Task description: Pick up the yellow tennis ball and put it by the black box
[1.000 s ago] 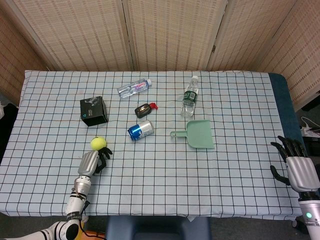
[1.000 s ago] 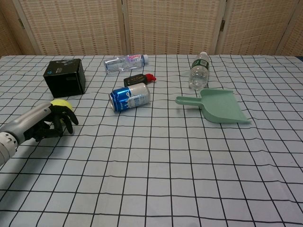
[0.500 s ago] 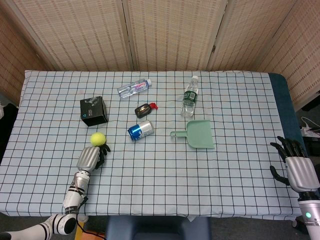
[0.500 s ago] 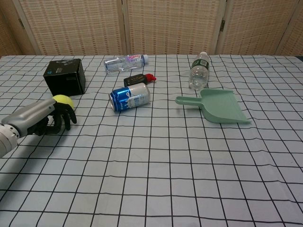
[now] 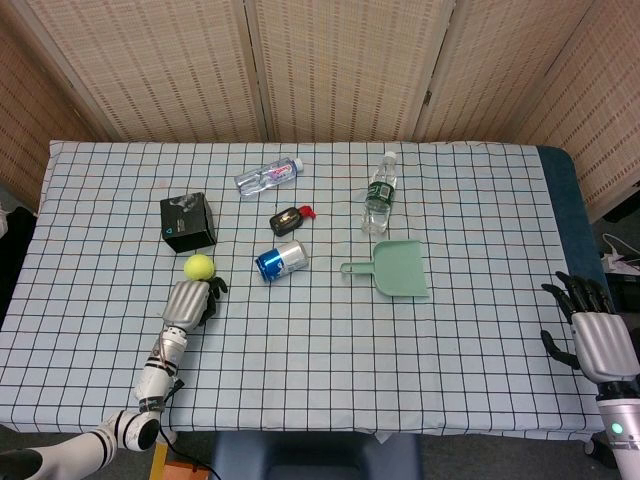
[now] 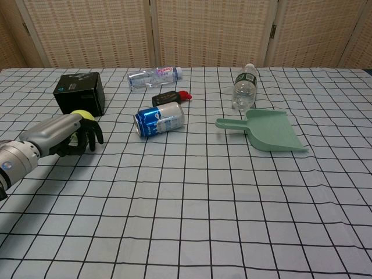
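From the head view I see my left hand (image 5: 187,300) against the yellow tennis ball (image 5: 199,266) near the black box (image 5: 188,221) — fingers curled, empty. My right hand (image 5: 590,330) — spread, far right.

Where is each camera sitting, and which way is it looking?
Head view: it sits high above the near edge and looks down on the whole table; the left hand shows beside the tennis ball, and the right hand at the table's right edge.
Chest view: it sits low at the near edge and looks across the table toward the screens; only the left hand and forearm show.
Both views show the left hand, ball, black box, can and dustpan.
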